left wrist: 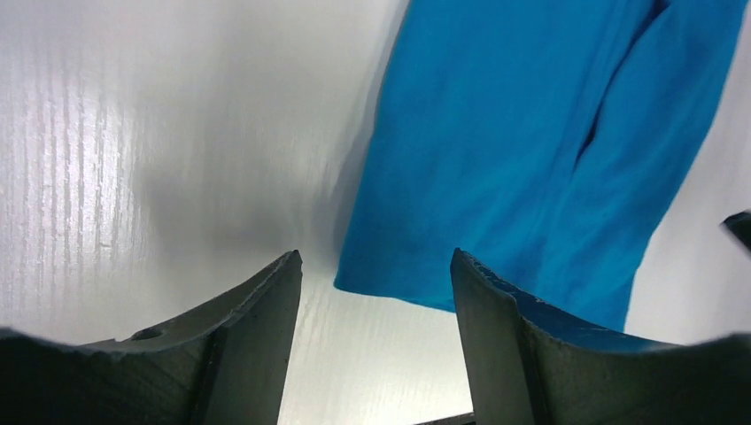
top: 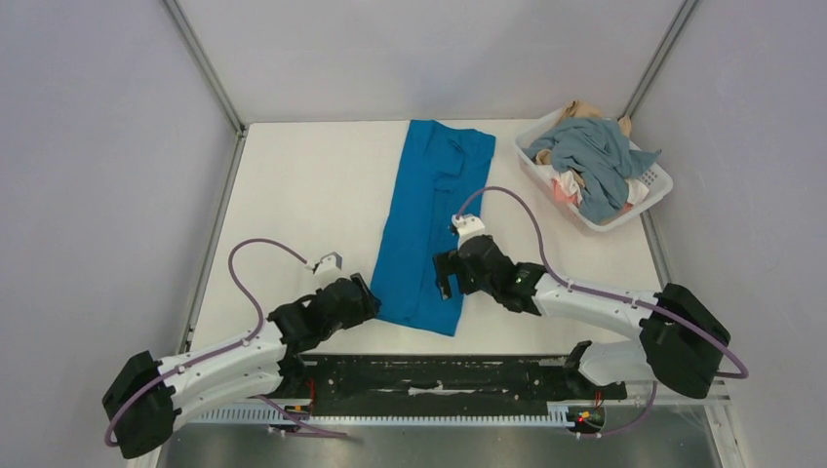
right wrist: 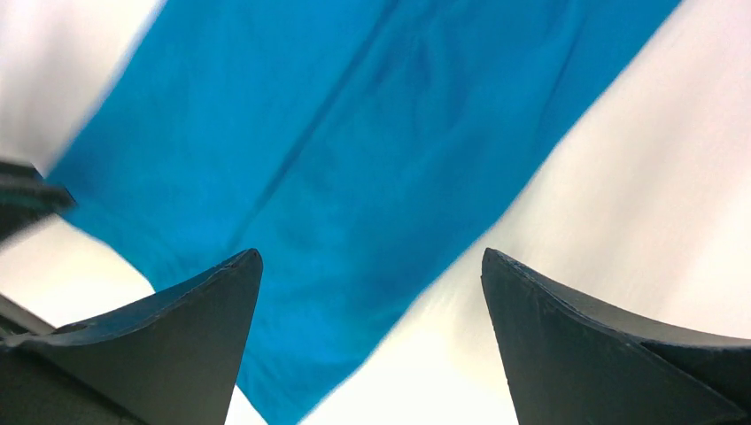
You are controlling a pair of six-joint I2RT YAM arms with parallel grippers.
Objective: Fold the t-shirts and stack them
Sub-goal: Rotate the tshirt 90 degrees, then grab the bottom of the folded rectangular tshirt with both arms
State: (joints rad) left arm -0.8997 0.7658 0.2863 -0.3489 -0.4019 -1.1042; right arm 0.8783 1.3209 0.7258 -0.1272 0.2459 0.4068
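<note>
A bright blue t-shirt [top: 429, 214] lies folded lengthwise into a long strip down the middle of the table. My left gripper [top: 363, 292] sits at the strip's near left corner, open, with bare table and the blue hem [left wrist: 390, 292] between its fingers [left wrist: 266, 301]. My right gripper [top: 447, 275] hangs over the strip's near right edge, open wide, holding nothing; the blue cloth [right wrist: 354, 177] fills about half its view. Other t-shirts, a grey-blue one [top: 595, 161] on top of pink, white and tan ones, are heaped in the basket.
A white slotted plastic basket [top: 651, 195] stands at the back right corner of the table. White walls with metal frame posts enclose the table. A black rail [top: 439, 375] runs along the near edge between the arm bases.
</note>
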